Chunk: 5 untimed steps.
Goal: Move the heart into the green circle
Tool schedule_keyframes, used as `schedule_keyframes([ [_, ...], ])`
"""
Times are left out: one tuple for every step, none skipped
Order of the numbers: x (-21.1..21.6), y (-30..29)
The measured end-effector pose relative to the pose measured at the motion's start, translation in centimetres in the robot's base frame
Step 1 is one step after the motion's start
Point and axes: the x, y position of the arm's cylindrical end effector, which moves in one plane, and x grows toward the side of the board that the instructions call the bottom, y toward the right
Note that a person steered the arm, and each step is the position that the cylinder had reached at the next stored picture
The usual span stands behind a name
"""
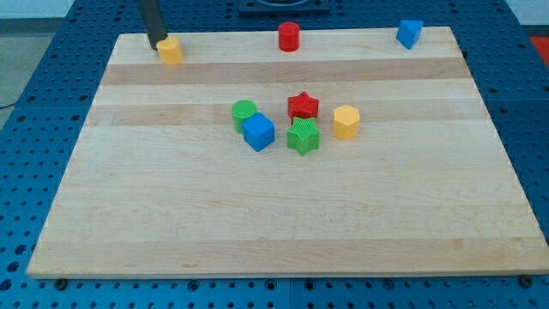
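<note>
The yellow heart (171,51) lies at the board's top left corner area. My tip (158,45) stands right against its left side, at the board's top edge. The green circle (244,112) sits near the board's middle, well down and to the right of the heart. A blue cube (258,132) touches the green circle at its lower right.
A green star (303,136), a red star (302,106) and a yellow hexagon (346,121) cluster right of the green circle. A red cylinder (289,36) sits at the top middle edge. A blue block (409,33) sits at the top right.
</note>
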Motion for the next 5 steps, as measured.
schedule_keyframes([
  [2.5, 1.3],
  [3.1, 3.6],
  [3.1, 3.8],
  [2.7, 6.4],
  [1.5, 9.3],
])
